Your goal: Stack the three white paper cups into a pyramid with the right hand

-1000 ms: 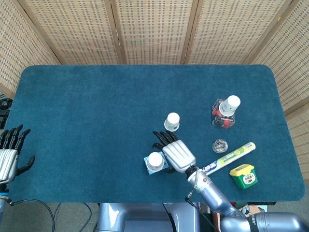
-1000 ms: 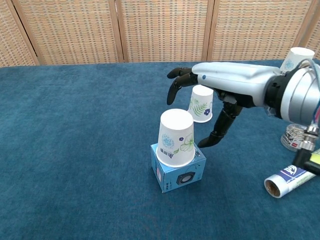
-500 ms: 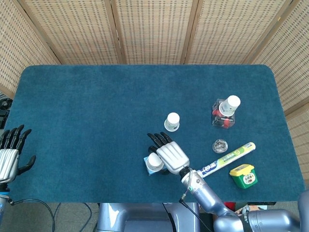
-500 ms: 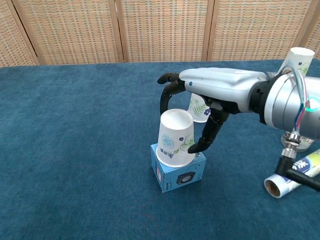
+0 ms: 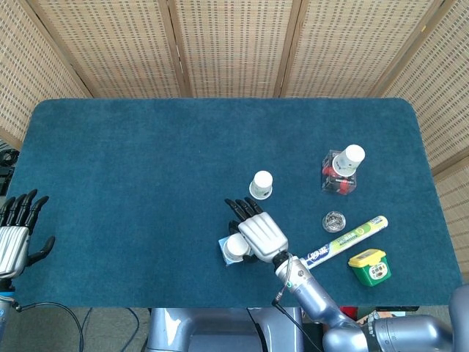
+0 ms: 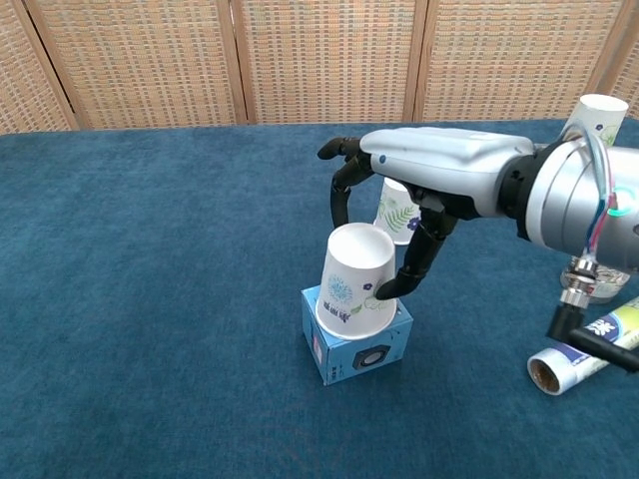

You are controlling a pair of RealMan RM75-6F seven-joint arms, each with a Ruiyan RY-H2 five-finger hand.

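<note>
Right hand (image 6: 404, 215) pinches the tilted upside-down near cup (image 6: 354, 280) on the blue box (image 6: 359, 344), just left of the palm; second cup (image 6: 399, 215) stands just beyond, third cup (image 6: 597, 118) far right; open left hand (image 5: 16, 227) well apart.

I can't make out a single readable word from here. The rolled tube (image 5: 346, 238) at my four o'clock carries blue lettering, and the green-and-yellow container (image 5: 370, 266) beside it has a label, but both are too small to read.
</note>
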